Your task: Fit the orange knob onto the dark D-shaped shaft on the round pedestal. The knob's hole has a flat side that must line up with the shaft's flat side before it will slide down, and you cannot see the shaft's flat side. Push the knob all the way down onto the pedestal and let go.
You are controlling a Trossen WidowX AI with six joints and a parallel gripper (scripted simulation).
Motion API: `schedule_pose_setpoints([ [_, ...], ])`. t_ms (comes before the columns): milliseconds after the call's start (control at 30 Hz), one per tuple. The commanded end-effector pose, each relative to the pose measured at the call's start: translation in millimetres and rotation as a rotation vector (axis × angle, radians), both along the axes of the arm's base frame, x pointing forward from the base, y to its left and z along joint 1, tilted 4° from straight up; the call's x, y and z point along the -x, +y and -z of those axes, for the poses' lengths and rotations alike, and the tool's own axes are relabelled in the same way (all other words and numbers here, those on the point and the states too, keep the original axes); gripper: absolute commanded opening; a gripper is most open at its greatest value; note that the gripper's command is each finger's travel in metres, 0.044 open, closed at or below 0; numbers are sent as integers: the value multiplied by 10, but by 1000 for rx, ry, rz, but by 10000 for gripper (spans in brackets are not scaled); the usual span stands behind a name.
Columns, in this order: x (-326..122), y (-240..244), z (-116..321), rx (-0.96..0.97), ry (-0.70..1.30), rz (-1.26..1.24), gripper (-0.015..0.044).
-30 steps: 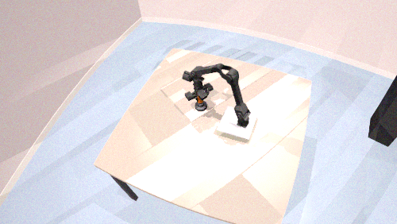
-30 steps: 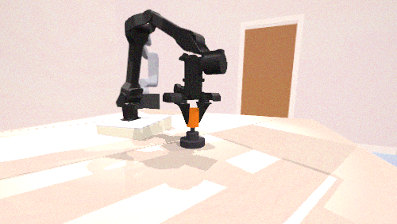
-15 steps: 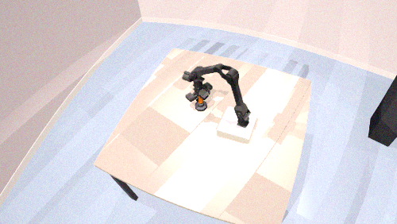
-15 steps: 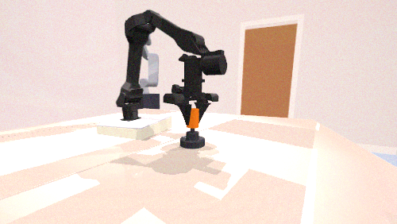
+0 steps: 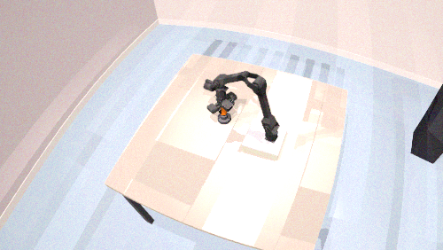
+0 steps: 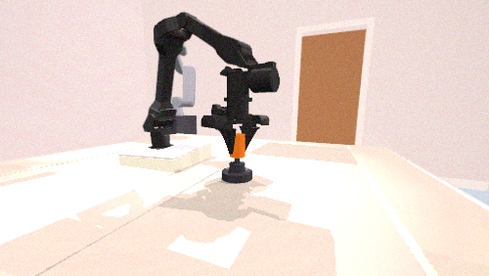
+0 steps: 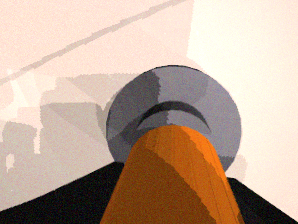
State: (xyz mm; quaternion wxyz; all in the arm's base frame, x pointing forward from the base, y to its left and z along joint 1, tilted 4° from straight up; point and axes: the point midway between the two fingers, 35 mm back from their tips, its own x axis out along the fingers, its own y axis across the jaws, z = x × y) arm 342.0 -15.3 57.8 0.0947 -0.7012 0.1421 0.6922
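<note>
The orange knob (image 5: 223,112) (image 6: 239,146) (image 7: 175,175) is upright between the fingers of my gripper (image 6: 239,147), which is shut on it. The round dark pedestal (image 5: 224,120) (image 6: 237,175) (image 7: 220,110) stands on the table directly below the knob. In the exterior view, a short dark piece of the shaft (image 6: 238,161) shows between the knob's lower end and the pedestal's raised middle, so the knob is above the pedestal and not down on it. The knob hides the shaft's top and its flat side. The knob's hole is hidden too.
The arm's base stands on a pale block (image 5: 259,148) (image 6: 178,162) beside the pedestal. The wooden table (image 5: 177,177) (image 6: 293,250) carries both. Patches of shadow lie across the table top. A brown door (image 6: 333,88) is in the wall behind.
</note>
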Motion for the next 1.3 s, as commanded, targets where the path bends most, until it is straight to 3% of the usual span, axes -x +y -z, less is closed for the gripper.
schedule_pose_setpoints([
  [0, -11, -2, -19, 2, -3, -5, 0],
  [200, -14, 0, -50, 2, -1, -31, 0],
  [400, -18, 3, -42, 2, 12, -214, 0],
  [1267, -12, -4, 7, 2, 12, -214, 0],
])
